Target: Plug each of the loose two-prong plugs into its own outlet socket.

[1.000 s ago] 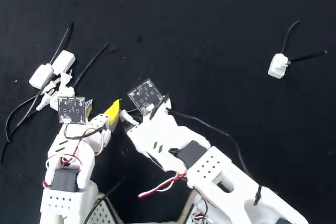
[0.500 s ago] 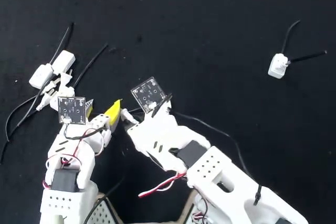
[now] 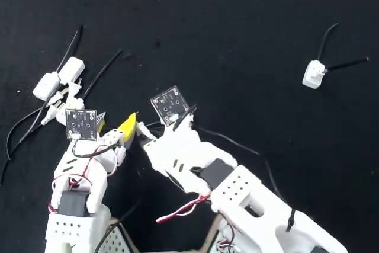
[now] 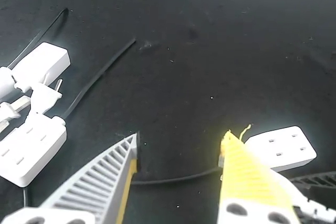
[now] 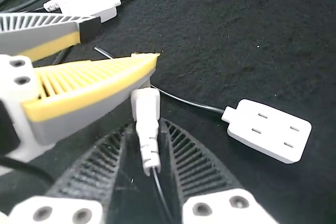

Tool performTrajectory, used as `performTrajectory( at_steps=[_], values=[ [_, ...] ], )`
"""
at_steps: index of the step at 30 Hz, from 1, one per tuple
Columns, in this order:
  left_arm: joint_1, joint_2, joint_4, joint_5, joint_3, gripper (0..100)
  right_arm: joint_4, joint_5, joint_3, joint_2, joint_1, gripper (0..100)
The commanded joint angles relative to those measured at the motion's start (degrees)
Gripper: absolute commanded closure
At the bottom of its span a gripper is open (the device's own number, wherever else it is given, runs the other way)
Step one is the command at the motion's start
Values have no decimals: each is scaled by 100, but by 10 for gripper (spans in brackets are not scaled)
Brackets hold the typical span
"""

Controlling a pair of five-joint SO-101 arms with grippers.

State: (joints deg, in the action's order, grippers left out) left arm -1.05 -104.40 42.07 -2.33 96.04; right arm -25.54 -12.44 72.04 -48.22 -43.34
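From above, the right arm (image 3: 195,164) has turned a tiny bit. The little square board (image 3: 172,102) on its wrist sits a bit farther from the left arm (image 3: 83,170) than it did a second ago. The left arm has not moved at all. The white plug (image 3: 142,130) is low over the black table (image 3: 237,39), right next to the yellow finger (image 3: 126,124) of the left arm. A pile of white sockets and plugs (image 3: 71,69) lies far off to one side and has stayed put.

In the left wrist view, the left claw (image 4: 179,140) is spread wide and holds nothing. A thin black cord (image 4: 173,179) runs across between its two fingers. A white socket block (image 4: 281,148) lies flat on the table just past the yellow finger.

In the right wrist view, the right claw (image 5: 147,125) is squeezed tight on the white plug. The front of the plug is touching the yellow finger or almost touching it; I cannot tell which. The socket block lies near, off to one side, with its slots facing up.

I think the small turn is the right arm starting to aim the plug at that block. This plug is not in yet. The yellow finger is very close and could bump it.
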Motion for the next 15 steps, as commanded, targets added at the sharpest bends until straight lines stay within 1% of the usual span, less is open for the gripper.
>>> performTrajectory(
  at_steps=[1, 4, 8, 10, 15],
  values=[
    [-101, 0, -35, 79, 127, 747, 281, -105, -57, -242, 114, 987],
    [-84, 0, -35, 79, 127, 747, 281, -62, -57, -242, 70, 986],
    [-75, 0, -53, 88, 75, 747, 281, 343, 57, -242, -343, 986],
    [-75, 0, -53, 88, 75, 747, 343, 431, 119, -242, -492, 987],
    [-4, 0, -53, 88, 22, 747, 563, 457, 242, -242, -501, 987]
  ],
)
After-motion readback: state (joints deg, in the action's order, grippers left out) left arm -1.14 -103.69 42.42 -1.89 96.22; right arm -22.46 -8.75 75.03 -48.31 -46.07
